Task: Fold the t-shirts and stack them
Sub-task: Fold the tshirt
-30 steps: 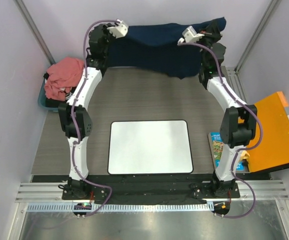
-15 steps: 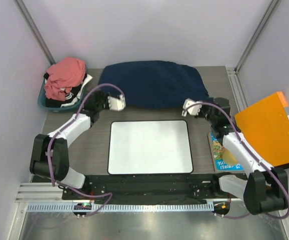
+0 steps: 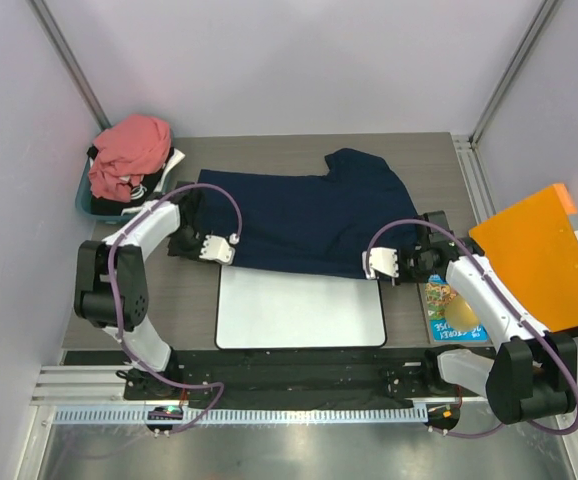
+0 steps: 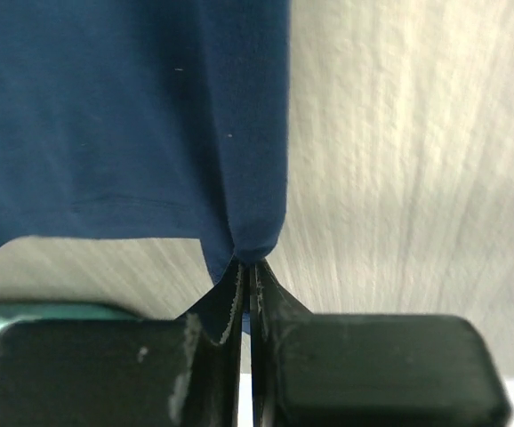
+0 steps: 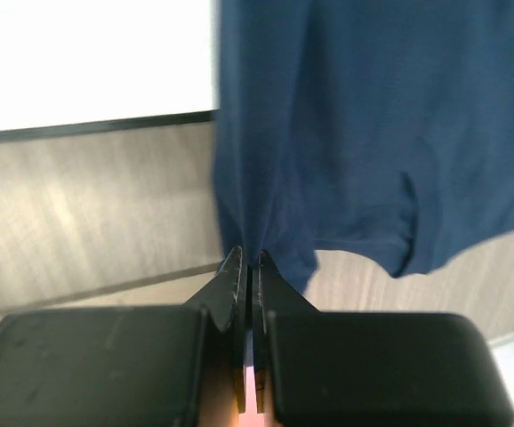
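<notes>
Since the previous frame the navy blue t-shirt (image 3: 304, 220) has been drawn toward the arm bases and spread flatter. Both hands have come nearer with it.

Desk (image 3: 269, 150): grey wood-grain surface carrying all the items.

Navy blue t-shirt: lies flat across the middle of the desk, one sleeve pointing to the far side. Its near hem overlaps the far edge of the white mat (image 3: 299, 315).

Orange panel (image 3: 539, 265): tilted, at the desk's right edge.

Left arm: elbow folded back near its base, forearm running away from the base, wrist turned inward. The left hand (image 3: 214, 247) sits at the shirt's near left corner. In the left wrist view its jaws are pinched tight on a gathered point of navy cloth.

Right arm: elbow low by its base, forearm angled inward. The right hand (image 3: 381, 265) sits at the near right corner, jaws likewise clamped on a fold of the hem.

Salmon-pink t-shirt (image 3: 129, 150): crumpled, heaped on a teal bin (image 3: 82, 203) at the far left corner, apart from the navy one.
</notes>
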Robot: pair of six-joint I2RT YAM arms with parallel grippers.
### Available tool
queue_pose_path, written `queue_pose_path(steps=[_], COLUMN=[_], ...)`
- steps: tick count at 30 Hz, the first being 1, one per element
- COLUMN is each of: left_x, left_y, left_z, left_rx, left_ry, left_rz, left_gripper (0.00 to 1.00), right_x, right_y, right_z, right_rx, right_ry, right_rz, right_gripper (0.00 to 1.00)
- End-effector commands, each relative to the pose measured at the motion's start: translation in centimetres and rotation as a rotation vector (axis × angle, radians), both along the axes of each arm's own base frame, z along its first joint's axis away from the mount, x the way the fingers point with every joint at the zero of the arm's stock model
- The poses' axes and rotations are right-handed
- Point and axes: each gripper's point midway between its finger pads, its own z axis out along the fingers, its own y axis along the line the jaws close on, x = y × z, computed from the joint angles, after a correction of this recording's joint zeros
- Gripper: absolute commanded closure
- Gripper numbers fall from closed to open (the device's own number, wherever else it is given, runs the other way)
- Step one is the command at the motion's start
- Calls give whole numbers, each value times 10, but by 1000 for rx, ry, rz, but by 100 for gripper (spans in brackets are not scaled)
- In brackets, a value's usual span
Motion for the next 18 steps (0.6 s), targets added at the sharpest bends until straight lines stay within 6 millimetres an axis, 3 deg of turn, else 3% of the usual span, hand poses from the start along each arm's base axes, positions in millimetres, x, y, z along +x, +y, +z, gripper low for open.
queue_pose_path(steps=[1, 2, 10, 12, 13, 14, 16, 17, 18], left_x=[-35, -30, -49, -57, -59, -61, -71, -72, -74], left_y=[18, 18, 16, 17, 19, 21, 23, 26, 27], left_z=[14, 17, 31, 35, 36, 39, 44, 47, 49], left_rx=[66, 62, 45, 48, 61, 68, 76, 91, 97], left_ry=[225, 232, 320, 351, 366, 381, 429, 438, 444], left_rz=[-32, -33, -98, -120, -147, -157, -178, -189, -193], left_gripper=[100, 100, 100, 94, 90, 83, 75, 60, 52], right_x=[-26, -26, -23, -27, -29, -35, -37, -42, -42], right_y=[-6, -7, -3, -4, -5, -6, -8, -9, -9], right_z=[3, 2, 9, 9, 10, 9, 13, 13, 16], right_rx=[-59, -65, -57, -66, -77, -84, -104, -109, -112], right_ry=[89, 88, 83, 95, 97, 118, 124, 147, 143], right_rz=[84, 89, 130, 149, 167, 179, 208, 219, 224], right_gripper=[99, 99, 99, 97, 73, 62, 45, 40, 35])
